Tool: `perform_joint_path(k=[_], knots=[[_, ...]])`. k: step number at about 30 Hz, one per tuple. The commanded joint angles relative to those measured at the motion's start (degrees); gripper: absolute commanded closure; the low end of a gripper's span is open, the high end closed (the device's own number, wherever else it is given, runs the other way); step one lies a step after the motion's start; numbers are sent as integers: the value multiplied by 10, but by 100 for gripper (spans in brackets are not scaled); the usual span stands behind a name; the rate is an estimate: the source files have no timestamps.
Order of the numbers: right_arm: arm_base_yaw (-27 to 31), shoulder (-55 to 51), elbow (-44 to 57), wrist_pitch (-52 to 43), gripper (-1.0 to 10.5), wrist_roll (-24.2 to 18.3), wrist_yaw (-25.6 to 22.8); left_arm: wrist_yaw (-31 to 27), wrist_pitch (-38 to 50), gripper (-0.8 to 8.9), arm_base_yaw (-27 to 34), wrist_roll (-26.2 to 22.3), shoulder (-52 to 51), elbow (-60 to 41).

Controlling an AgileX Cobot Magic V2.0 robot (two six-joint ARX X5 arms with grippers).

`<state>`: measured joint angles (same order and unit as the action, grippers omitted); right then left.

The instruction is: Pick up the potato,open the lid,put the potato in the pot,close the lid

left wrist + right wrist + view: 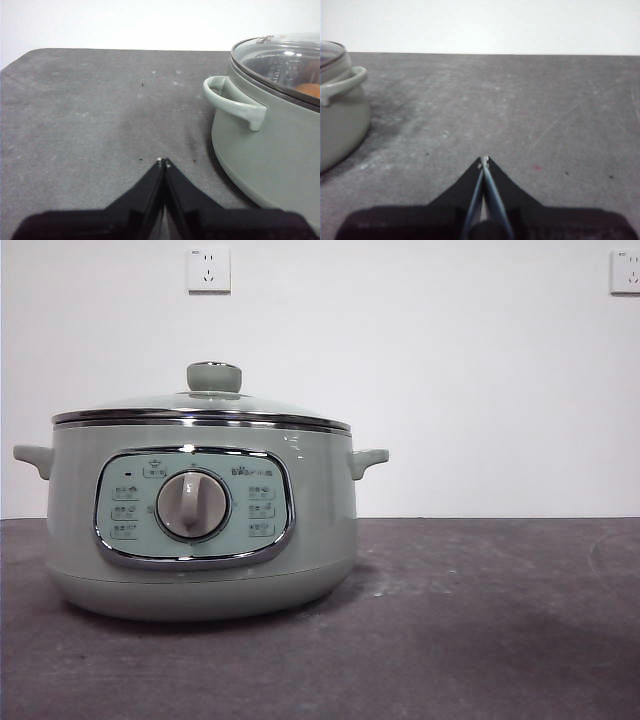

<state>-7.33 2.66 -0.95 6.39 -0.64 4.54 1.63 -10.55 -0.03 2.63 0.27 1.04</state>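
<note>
The sage-green pot stands on the dark table at the left of the front view, control panel and grey dial facing me. The glass lid with its green knob sits closed on it. Through the glass in the left wrist view, the orange-brown potato shows inside the pot. My left gripper is shut and empty, low over the table beside the pot's handle. My right gripper is shut and empty over the table on the pot's other side. Neither arm shows in the front view.
The dark grey table stretches to the right of the pot. A white wall stands behind with two sockets. A small red speck lies on the table near the right gripper.
</note>
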Motion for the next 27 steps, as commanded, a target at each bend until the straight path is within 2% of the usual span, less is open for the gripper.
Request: perform_joint_path(k=[1,6,9,27], knots=[[6,-3,6,6,946,7,0,-1,0,817,2,4,-2,-8],[7,-15,6,40,946,8,0,-1,0,817,2,4,-2,-8],[7,-16,6,39,946,33,-1,-1,0,817,2,4,-2,-8],[7,-14,6,39,946,33,-4,-1,0,817,2,4,-2,-8]])
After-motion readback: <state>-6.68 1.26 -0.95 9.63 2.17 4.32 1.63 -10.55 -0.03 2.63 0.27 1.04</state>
